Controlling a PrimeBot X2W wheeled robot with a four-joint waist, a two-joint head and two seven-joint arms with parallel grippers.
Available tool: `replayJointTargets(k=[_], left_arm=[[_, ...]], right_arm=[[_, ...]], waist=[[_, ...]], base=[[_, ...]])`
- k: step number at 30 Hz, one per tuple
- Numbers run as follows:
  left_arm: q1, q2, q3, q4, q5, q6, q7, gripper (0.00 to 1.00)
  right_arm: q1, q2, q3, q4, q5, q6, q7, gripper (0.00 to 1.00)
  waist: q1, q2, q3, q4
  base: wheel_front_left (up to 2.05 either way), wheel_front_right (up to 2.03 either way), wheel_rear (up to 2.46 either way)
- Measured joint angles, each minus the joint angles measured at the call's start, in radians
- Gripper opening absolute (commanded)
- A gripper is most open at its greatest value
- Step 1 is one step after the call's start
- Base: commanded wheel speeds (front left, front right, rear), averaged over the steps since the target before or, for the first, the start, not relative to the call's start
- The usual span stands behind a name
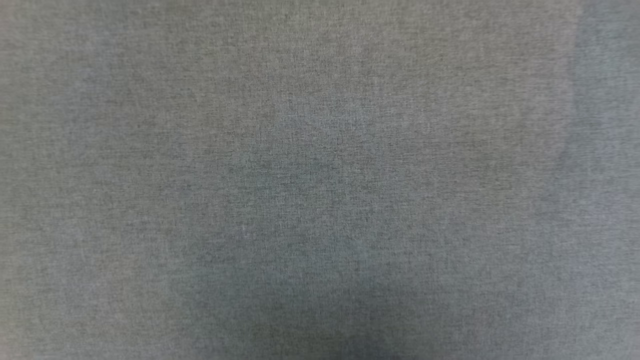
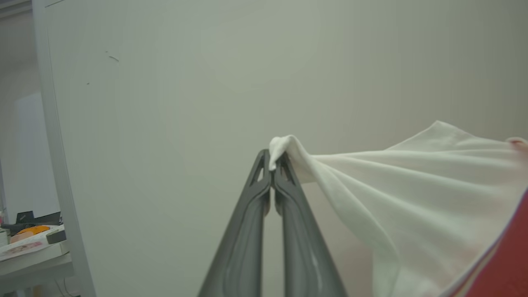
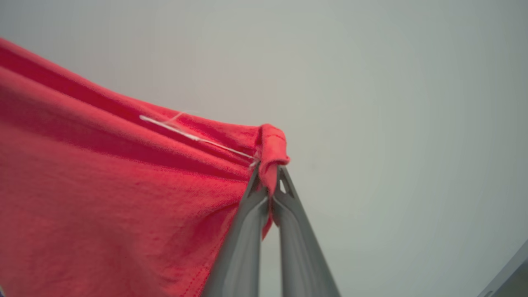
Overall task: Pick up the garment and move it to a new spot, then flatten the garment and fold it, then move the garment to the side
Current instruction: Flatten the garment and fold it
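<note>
Left gripper (image 2: pixel 272 161) is pressed together on a bunched white edge of the garment (image 2: pixel 412 194), which stretches taut to the right of the left wrist view and turns red at the lower corner. Right gripper (image 3: pixel 269 173) pinches a folded red corner, and the cloth spreads left before a pale wall (image 3: pixel 392 103). Below the head camera lies a grey woven surface (image 1: pixel 320 150).

On the left gripper (image 2: pixel 272 159) and right gripper (image 3: pixel 270 173), fingers (image 2: pixel 243 239) are moulded dark grey — long, tapered, grooved, triangular cut-outs near tips.
</note>
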Motion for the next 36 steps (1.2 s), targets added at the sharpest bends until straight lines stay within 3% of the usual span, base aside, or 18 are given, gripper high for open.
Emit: replayJointTargets(k=[5, 10, 15, 26, 36], left_arm=[[-0.040, -0.026, -0.065, 0.154, 0.022, -0.002, -0.071, 0.00], [0.108, -0.025, -0.110, 0.060, -0.002, -0.001, -0.072, 0.00], [0.309, -0.022, -0.120, -0.039, -0.050, -0.001, -0.071, 0.00], [0.824, -0.084, -0.072, -0.208, -0.065, -0.001, -0.072, 0.00], [1.327, -0.104, -0.043, -0.258, -0.095, 0.000, -0.071, 0.00]], right_arm=[[-0.083, 0.067, 0.037, 0.180, -0.079, -0.001, -0.149, 0.00], [-0.060, 0.105, 0.083, 0.237, -0.049, -0.002, -0.228, 0.00], [0.051, 0.114, 0.195, 0.245, 0.006, -0.002, -0.295, 0.00], [0.379, 0.029, 0.345, 0.230, 0.184, -0.002, -0.359, 0.00], [0.735, -0.087, 0.496, 0.148, 0.360, -0.002, -0.320, 0.00]], waist=[[0.0001, 0.0000, 0.095, 0.010], [0.0000, 0.0000, 0.113, 0.031], [0.0000, 0.0000, 0.092, 0.043], [-0.0002, 0.0000, -0.042, 0.072], [-0.0004, 0.0001, -0.219, 0.105]], base=[[0.00, 0.00, 0.00], [0.00, 0.00, 0.00], [0.00, 0.00, 0.00], [0.00, 0.00, 0.00], [0.00, 0.00, 0.00]])
